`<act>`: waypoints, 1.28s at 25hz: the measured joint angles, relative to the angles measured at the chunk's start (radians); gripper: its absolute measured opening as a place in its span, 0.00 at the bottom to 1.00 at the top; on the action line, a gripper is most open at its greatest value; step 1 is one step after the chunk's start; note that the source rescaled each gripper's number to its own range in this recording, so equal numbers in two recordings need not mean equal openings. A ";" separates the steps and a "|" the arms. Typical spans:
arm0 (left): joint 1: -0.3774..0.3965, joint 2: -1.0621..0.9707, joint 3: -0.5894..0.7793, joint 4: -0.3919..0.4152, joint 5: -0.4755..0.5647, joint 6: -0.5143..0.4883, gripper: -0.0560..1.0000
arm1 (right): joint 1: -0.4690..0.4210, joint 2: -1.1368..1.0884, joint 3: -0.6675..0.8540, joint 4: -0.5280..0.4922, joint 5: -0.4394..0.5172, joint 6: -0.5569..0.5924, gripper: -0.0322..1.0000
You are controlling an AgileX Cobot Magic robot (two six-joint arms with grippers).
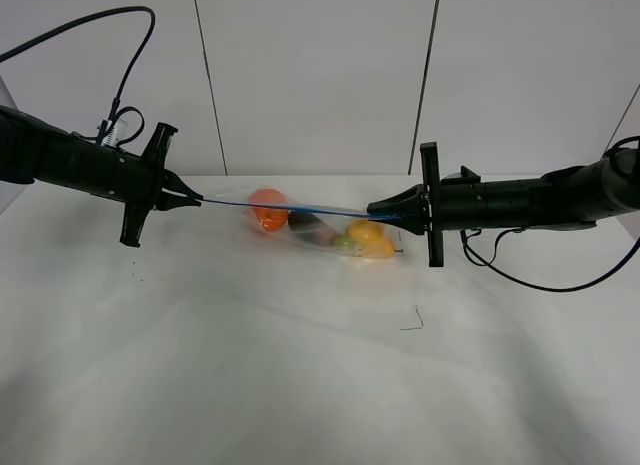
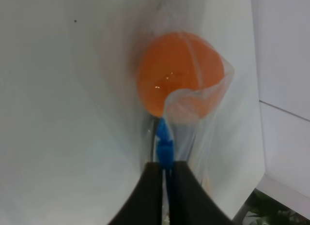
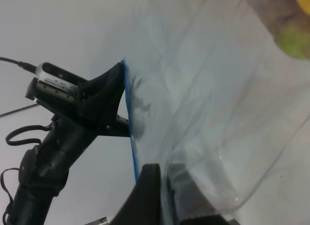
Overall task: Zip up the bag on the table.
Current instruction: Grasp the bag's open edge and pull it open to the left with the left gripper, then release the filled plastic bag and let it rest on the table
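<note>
My left hand and right hand are clamped on the blue zipper strip of the clear floppy plastic bag; next, I judge, the left should let go of it while the right keeps holding.

Blocked: clear plastic zip bag spans between left gripper and right gripper | Free: white tabletop in front

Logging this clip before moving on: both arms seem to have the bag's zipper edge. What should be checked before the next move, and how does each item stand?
1. Left gripper shut on zipper strip: ok.
2. Right gripper shut on the strip's other end: ok.
3. Strip stretched straight between them: ok.
4. Zipper sealed along its length: cannot tell.
5. Produce inside the bag: ok.
</note>
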State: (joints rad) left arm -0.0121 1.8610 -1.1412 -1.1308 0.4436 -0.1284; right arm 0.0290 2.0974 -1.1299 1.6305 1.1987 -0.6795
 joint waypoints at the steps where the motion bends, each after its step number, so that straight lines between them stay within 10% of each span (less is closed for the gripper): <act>1: 0.000 0.000 0.000 0.001 0.000 0.005 0.07 | 0.000 0.000 0.000 0.000 0.000 0.000 0.03; 4: 0.004 0.000 0.000 0.007 -0.031 0.030 0.32 | 0.000 0.000 0.000 -0.003 0.002 0.000 0.03; 7: 0.013 0.000 0.000 0.011 -0.052 0.045 0.78 | 0.000 0.000 0.000 -0.004 0.002 0.000 0.03; 10: 0.015 0.000 -0.012 0.013 -0.048 0.100 0.95 | 0.000 0.000 0.000 -0.004 0.002 0.000 0.03; 15: 0.048 0.000 -0.130 0.080 0.044 0.320 1.00 | 0.000 0.000 0.000 -0.005 0.003 0.000 0.03; 20: 0.053 0.000 -0.306 0.424 0.251 0.413 1.00 | 0.000 0.000 0.000 -0.005 0.003 0.000 0.03; 27: -0.025 0.000 -0.429 1.028 0.491 0.160 1.00 | 0.000 0.000 0.000 -0.007 0.003 0.000 0.03; 32: -0.043 0.000 -0.435 1.167 0.563 0.077 1.00 | 0.000 0.000 0.000 -0.007 0.003 0.000 0.03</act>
State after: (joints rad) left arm -0.0549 1.8610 -1.5758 0.0357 1.0069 -0.0515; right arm 0.0290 2.0974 -1.1299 1.6235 1.2015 -0.6795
